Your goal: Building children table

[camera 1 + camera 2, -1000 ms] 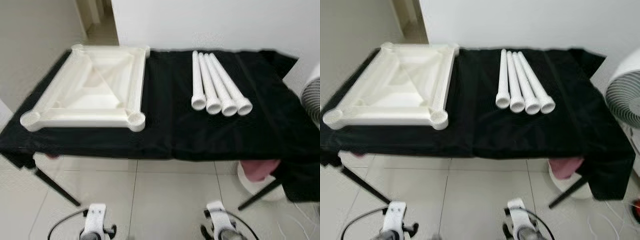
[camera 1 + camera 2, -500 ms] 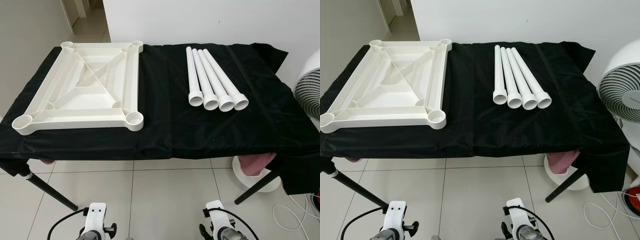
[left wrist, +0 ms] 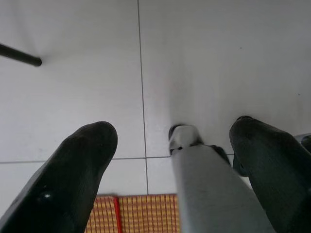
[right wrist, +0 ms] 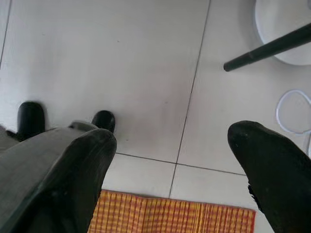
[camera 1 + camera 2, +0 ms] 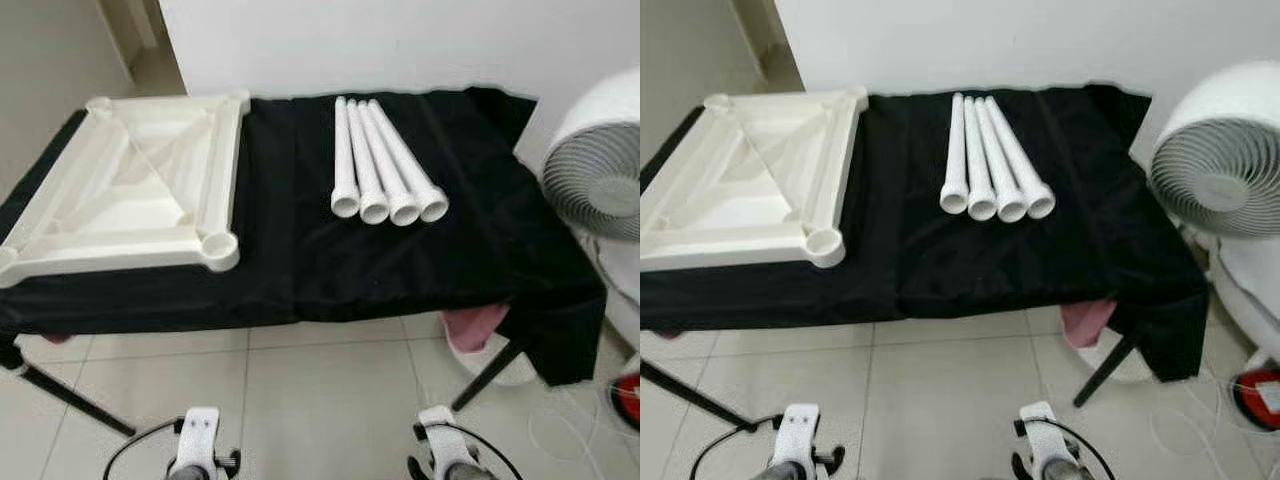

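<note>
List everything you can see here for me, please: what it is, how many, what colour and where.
Square plastic tabletop, upside down, ribbed, with round corner sockets: one, white, on the robot's left of the black cloth.
Long plastic table legs: four, white, lying side by side near the cloth's middle, wide ends toward the robot.
Black cloth over a folding table: one, black, before the robot.
Round electric fan: one, white, on the floor at the table's right.
Pink item in a white tub: one, under the table's right end.
Woven mat: one, orange-yellow checked, on the tiled floor.
Left gripper: one, black fingers apart, hanging over the floor.
Right gripper: one, black fingers apart, hanging over the floor.
</note>
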Robot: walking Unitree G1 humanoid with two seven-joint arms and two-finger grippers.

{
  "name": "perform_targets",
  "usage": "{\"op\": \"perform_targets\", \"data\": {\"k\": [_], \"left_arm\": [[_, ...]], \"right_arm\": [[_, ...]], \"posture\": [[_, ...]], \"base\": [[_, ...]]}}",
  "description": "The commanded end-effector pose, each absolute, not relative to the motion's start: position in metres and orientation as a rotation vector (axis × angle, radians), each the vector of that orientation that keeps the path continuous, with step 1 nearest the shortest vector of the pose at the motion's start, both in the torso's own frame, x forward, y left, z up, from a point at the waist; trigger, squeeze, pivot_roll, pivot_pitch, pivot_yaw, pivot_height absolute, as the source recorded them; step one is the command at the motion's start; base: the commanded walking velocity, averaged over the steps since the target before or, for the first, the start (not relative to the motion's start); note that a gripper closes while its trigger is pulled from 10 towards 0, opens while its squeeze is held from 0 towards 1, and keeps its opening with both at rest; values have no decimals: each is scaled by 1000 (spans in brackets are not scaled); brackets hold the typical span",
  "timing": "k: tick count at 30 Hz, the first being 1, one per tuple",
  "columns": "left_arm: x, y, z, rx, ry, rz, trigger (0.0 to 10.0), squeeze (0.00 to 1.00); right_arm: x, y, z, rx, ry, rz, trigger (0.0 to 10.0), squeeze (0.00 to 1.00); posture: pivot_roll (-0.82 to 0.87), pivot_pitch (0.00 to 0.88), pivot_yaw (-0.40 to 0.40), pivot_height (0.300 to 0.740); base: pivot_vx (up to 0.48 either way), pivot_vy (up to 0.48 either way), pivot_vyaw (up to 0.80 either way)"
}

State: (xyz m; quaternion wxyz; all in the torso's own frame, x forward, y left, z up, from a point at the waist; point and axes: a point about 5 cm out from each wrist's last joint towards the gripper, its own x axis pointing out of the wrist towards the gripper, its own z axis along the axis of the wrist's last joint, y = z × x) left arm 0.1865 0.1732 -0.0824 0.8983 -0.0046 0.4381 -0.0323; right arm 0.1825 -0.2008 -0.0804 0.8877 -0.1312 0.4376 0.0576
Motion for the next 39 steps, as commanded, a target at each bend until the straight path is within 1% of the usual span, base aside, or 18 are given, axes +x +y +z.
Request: {"op": "perform_targets", "data": {"k": [1,9,16,19,20,23,25,26,27,30,33,35,36,37,39], "left_arm": [[178,182,-86,9,941,-32,10000,0],[178,184,-86,53,941,-27,10000,0],[176,183,-87,58,947,-34,10000,0],[176,182,-87,24,941,-41,10000,0],[176,181,-87,4,937,-48,10000,1000],[177,180,-86,-13,929,-62,10000,1000],[178,181,-86,26,929,-75,10000,1000],[182,178,-83,21,906,-102,10000,686],[185,176,-82,24,885,-126,10000,0],[190,173,-79,21,856,-166,10000,0],[202,165,-70,-40,781,-245,10000,0],[206,163,-67,-37,751,-280,10000,0],[216,161,-58,-48,676,-365,10000,0],[220,160,-52,-39,635,-414,10000,0],[223,160,-49,-32,611,-444,10000,0]], "right_arm": [[179,-191,-84,-257,928,142,10000,0],[178,-191,-84,-261,930,144,10000,0],[176,-192,-85,-268,935,147,10000,0],[175,-191,-86,-254,936,152,10000,0],[175,-190,-85,-234,932,157,10000,1000],[177,-188,-85,-222,923,164,10000,1000],[178,-189,-84,-246,919,158,10000,1000],[181,-186,-83,-230,907,169,10000,792],[183,-185,-82,-230,898,178,10000,0],[187,-184,-80,-241,883,190,10000,0],[198,-180,-74,-264,831,243,10000,0],[202,-178,-71,-263,805,273,10000,0],[213,-176,-63,-268,746,341,10000,0],[218,-175,-58,-266,712,389,10000,0],[221,-174,-55,-266,692,419,10000,0]], "posture": [[-72,0,68,740],[-72,0,69,740],[-68,0,65,740],[-65,0,64,740],[-66,0,65,740],[-66,0,66,740],[-66,0,66,740],[-66,0,66,740],[-65,0,66,740],[-65,0,66,740],[-65,10,64,740],[-60,15,62,740],[-64,24,62,740],[-64,24,62,740],[-64,24,62,740]], "base": [[0,0,0],[0,0,0],[0,0,0],[0,0,0],[0,0,0],[0,0,0],[0,0,0],[0,0,0],[0,0,0],[0,0,0],[0,0,0],[0,0,0],[0,0,0],[0,0,0],[0,0,0]]}}
